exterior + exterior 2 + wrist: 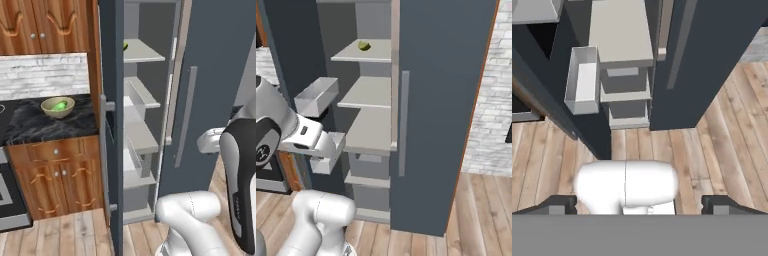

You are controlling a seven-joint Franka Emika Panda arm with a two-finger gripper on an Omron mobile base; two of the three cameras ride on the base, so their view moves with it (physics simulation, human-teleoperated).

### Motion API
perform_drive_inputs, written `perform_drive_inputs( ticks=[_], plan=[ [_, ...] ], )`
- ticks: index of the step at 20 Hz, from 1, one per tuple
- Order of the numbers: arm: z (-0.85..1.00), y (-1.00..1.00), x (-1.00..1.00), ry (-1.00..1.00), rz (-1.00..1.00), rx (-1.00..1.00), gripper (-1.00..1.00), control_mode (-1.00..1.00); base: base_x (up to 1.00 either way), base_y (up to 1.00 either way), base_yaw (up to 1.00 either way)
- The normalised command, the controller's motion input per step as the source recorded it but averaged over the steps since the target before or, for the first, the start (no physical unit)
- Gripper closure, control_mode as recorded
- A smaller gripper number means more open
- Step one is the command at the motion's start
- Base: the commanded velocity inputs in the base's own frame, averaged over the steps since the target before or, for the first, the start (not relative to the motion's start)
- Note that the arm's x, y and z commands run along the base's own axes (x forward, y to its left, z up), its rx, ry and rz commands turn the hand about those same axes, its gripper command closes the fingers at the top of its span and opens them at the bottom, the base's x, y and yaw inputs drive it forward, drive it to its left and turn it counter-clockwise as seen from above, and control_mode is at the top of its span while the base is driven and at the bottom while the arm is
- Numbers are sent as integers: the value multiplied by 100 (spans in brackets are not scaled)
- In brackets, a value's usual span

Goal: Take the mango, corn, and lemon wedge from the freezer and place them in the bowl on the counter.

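The freezer (210,60) stands with its left door (112,150) swung open, showing pale grey shelves (368,92). A small yellow-green lemon wedge (364,46) lies on the upper shelf, where its edge peeks out (125,46). The tan bowl (57,107) sits on the black marble counter (50,127) left of the freezer, with a bright green item (61,105) inside. My gripper (639,206) is open and holds nothing. It hangs in front of the open freezer, below the lemon wedge's shelf, and looks down at the floor. The hand (326,147) is level with the middle shelves.
Grey bins (317,96) hang on the inside of the open door, close to my hand. The freezer's right door (441,100) is closed, with a vertical bar handle (404,122). Wooden cupboards (55,180) sit under the counter, a stove (7,197) at far left. Wood floor (722,140) lies below.
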Motion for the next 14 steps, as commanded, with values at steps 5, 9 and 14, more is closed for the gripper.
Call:
perform_drive_inputs(
  ticks=[5,9,14],
  plan=[
    [0,0,0,0,0,0,-100,100,83,-30,8],
    [0,0,0,0,0,0,-100,100,72,-22,12],
    [0,0,0,0,0,0,-100,100,34,-45,7]
  ],
)
